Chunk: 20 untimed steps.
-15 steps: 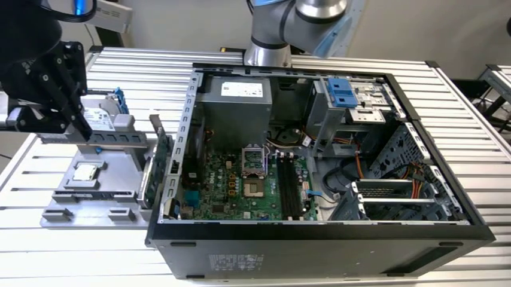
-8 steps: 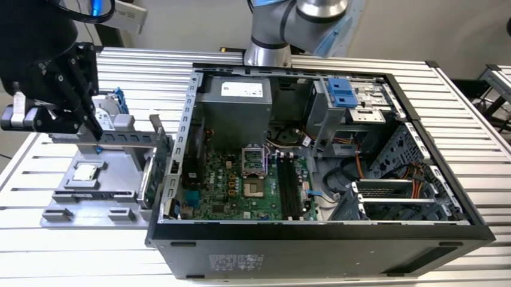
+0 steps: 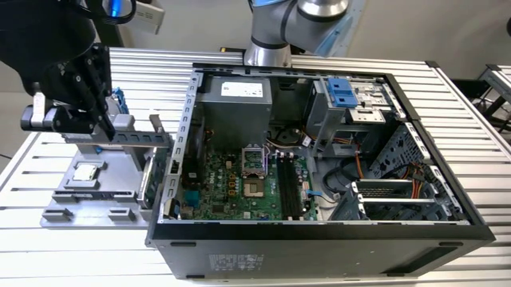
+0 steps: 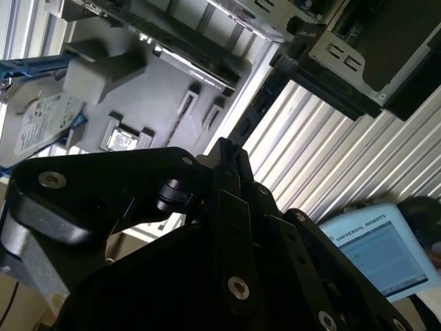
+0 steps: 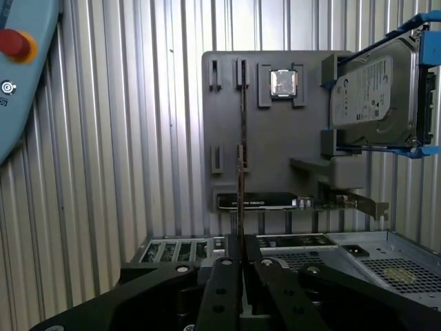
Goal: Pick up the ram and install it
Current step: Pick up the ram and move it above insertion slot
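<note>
Dark and seen edge-on, the ram (image 5: 241,138) is pinched near its middle by the gripper (image 5: 241,243). The black fingers are pressed together on it, and the stick juts straight out from their tips. In the first wrist view it runs as a thin line across the grey parts tray (image 5: 275,152). It lines up with one pair of the tray's narrow holder slots, but I cannot tell whether its far end touches the tray or hangs clear of it.

On the tray, a square processor chip (image 5: 284,83) sits in its own recess just beside the ram's far end. A silver hard drive (image 5: 372,96) in a blue caddy (image 5: 422,21) stands on edge along the tray's side beyond that chip. A green expansion card (image 5: 337,202) with a metal bracket lies along the tray's edge nearest the gripper.

In the exterior view the open computer case (image 3: 319,239) stands just beside the tray, on the exterior view's right of it. Its motherboard (image 3: 231,185) and long memory slots (image 3: 289,185) are exposed. Both rest on a slatted metal table (image 3: 80,251). A pale blue teach pendant (image 5: 21,83) lies well apart from the tray.
</note>
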{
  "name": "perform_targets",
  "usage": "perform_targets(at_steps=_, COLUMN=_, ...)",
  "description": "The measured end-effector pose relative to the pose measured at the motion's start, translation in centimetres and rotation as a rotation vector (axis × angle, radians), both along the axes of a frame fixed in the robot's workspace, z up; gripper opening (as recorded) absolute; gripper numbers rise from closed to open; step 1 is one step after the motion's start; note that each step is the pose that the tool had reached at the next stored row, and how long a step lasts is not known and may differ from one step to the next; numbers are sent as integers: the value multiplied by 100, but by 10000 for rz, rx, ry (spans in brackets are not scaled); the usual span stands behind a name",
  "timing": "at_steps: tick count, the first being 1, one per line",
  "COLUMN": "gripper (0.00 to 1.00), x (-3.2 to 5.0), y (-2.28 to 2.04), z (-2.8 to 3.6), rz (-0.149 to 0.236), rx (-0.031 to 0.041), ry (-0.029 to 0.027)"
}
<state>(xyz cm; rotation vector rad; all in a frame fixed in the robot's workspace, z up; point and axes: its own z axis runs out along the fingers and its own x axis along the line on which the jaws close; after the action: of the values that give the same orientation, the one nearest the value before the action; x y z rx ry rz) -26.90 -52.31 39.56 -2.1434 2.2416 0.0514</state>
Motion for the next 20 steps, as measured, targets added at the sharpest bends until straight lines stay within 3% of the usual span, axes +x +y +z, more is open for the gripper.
perform_targets(at_steps=20, gripper=0, x=418, y=0, z=0, rz=0, rx=0, ry=0)
